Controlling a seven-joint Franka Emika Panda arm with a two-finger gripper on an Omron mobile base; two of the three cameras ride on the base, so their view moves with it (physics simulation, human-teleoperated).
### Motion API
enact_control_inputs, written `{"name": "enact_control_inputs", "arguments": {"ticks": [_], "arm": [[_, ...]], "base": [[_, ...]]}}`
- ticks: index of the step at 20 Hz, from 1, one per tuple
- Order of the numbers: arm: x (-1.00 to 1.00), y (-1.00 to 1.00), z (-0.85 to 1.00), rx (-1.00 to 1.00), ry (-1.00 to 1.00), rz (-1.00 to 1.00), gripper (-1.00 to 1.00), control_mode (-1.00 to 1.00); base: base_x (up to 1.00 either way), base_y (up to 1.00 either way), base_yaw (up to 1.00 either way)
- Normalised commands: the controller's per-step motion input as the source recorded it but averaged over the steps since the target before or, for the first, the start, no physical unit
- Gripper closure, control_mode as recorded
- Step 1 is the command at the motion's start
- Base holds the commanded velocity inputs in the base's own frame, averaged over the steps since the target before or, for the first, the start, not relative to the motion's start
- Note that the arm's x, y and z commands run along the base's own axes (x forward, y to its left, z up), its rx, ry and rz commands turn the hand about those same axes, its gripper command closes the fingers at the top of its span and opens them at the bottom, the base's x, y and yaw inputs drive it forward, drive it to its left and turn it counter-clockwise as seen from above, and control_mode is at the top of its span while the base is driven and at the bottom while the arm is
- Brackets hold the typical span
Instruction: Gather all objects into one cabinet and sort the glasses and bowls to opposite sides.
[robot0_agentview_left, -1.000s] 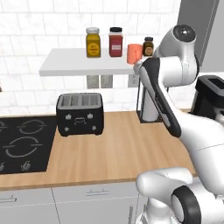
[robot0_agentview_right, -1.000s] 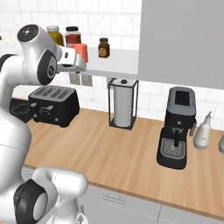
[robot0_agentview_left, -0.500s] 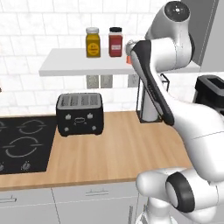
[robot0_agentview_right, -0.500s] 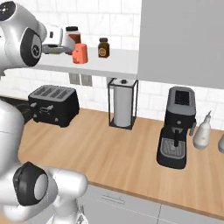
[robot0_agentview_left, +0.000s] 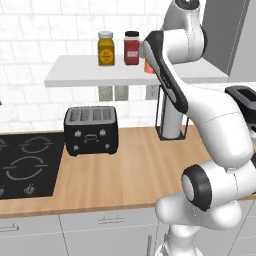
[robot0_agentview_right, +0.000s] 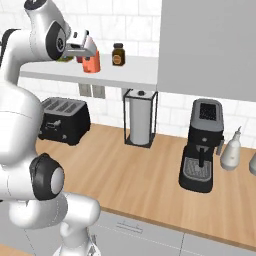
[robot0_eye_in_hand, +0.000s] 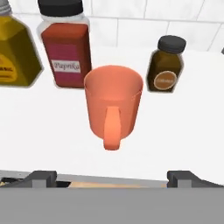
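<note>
White tiled wall (robot0_agentview_left: 60, 35), wooden counter (robot0_agentview_left: 125, 175), floating white shelf (robot0_agentview_left: 80, 75), grey cabinet (robot0_agentview_right: 210, 45).

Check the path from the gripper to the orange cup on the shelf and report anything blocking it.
Nothing visible blocks it. In the hand view the open gripper faces the orange cup directly, its handle toward the fingers. The paprika jar and brown jar stand behind the cup to either side, off the approach line.

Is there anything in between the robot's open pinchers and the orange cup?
No. In the hand view, just bare white shelf lies between the gripper and the orange cup, whose handle points toward it.
</note>
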Motion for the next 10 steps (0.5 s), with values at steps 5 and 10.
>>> {"name": "enact_control_inputs", "arguments": {"ticks": [5, 10], "arm": [[0.52, 0.00, 0.00, 0.02, 0.12, 0.00, -1.00, -1.00], [0.24, 0.00, -0.04, 0.00, 0.00, 0.00, -1.00, -1.00]], "base": [[0.00, 0.00, 0.00], [0.00, 0.00, 0.00]]}}
